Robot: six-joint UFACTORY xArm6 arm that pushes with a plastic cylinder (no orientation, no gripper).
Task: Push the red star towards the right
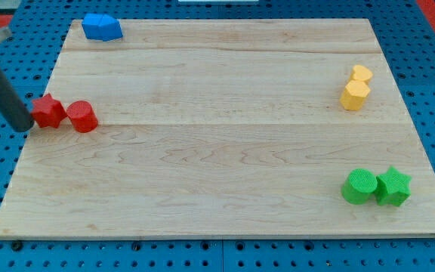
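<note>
The red star (48,111) lies near the board's left edge, touching a red cylinder (82,116) on its right. My tip (26,126) is at the star's left side, right against it or nearly so. The dark rod rises from there toward the view's upper left corner.
A blue block (101,27) sits at the top left of the wooden board (217,151). Two yellow blocks (356,87) stand together at the right. A green cylinder (359,186) and a green star (393,186) sit at the bottom right.
</note>
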